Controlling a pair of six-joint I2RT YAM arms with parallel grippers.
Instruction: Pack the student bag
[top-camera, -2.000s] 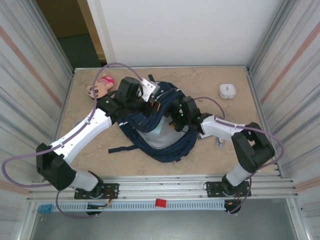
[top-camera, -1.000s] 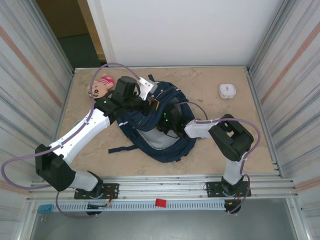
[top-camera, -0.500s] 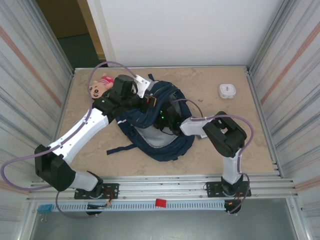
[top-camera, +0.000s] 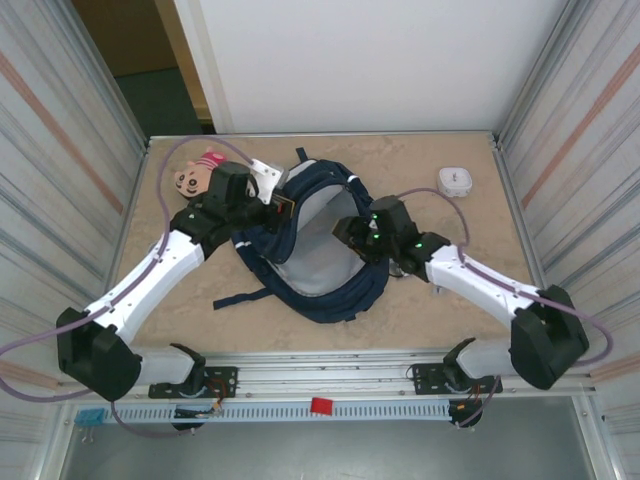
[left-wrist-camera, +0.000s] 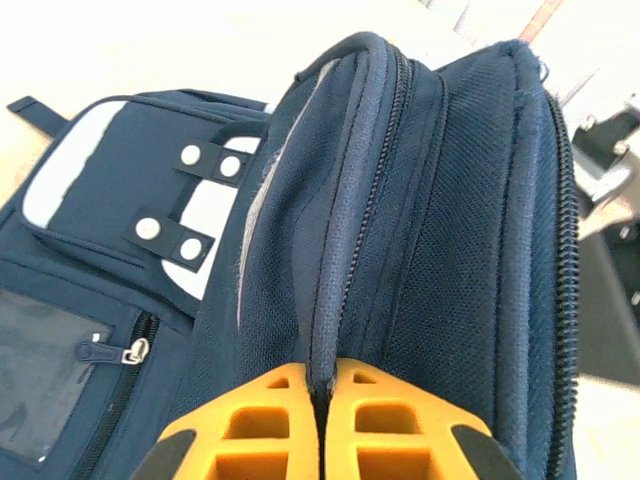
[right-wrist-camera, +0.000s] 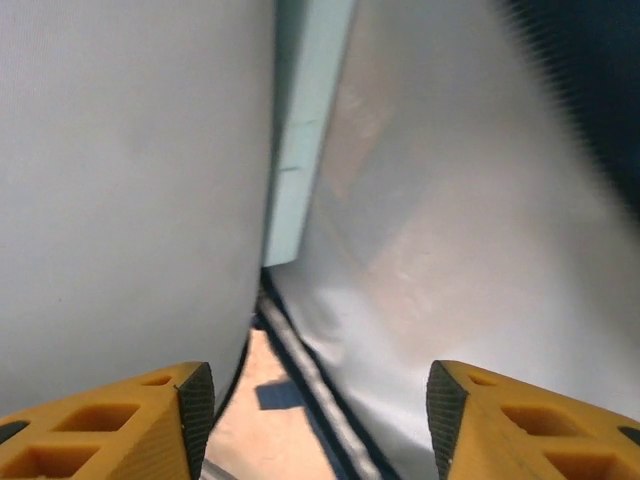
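Top external view: student bag lies on the table, mouth open, grey lining exposed. Left gripper, at the bag's far-left rim, is clamped on a fold of navy fabric. Right gripper, at the bag's right rim, has jaws spread wide, holding nothing; a pale blue slab stands inside the bag.

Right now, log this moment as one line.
left gripper: shut on student bag rim | right gripper: open at bag mouth | pale flat item inside
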